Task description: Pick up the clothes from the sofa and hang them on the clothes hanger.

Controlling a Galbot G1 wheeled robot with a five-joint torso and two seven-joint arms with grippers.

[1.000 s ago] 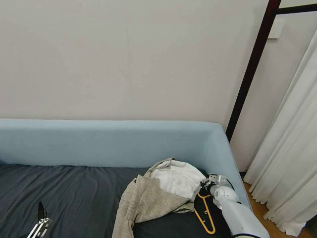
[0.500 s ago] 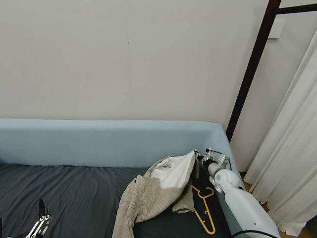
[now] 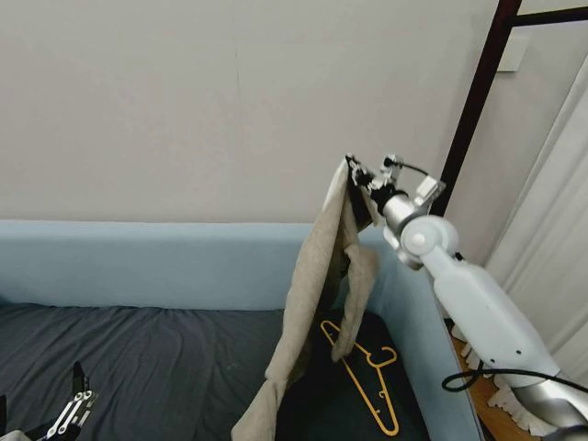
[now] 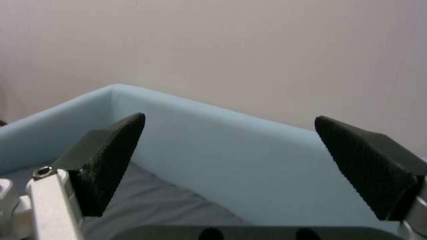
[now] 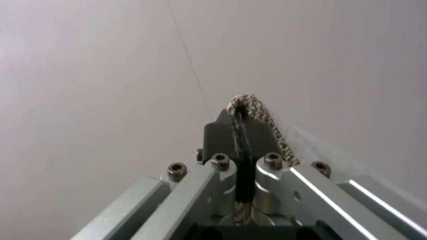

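Note:
My right gripper (image 3: 353, 169) is raised high above the sofa's right end, shut on the top of a beige knit garment (image 3: 312, 303). The garment hangs in a long drape down to the dark seat. In the right wrist view a fold of the knit fabric (image 5: 250, 107) is pinched between the shut fingers (image 5: 219, 136). A yellow clothes hanger (image 3: 367, 377) lies flat on the seat beside the hanging cloth. My left gripper (image 3: 72, 411) sits low at the front left, open, with its black pads (image 4: 107, 160) wide apart in the left wrist view.
The light blue sofa (image 3: 138, 262) has a dark grey seat (image 3: 138, 358) and stands against a plain wall. A dark upright pole (image 3: 469, 119) rises behind the sofa's right end. White curtains (image 3: 551, 276) hang at the far right.
My right gripper has risen from the seat to well above the backrest, lifting the beige garment until it hangs stretched out. Only a strip of the white cloth still shows. The left arm stayed put.

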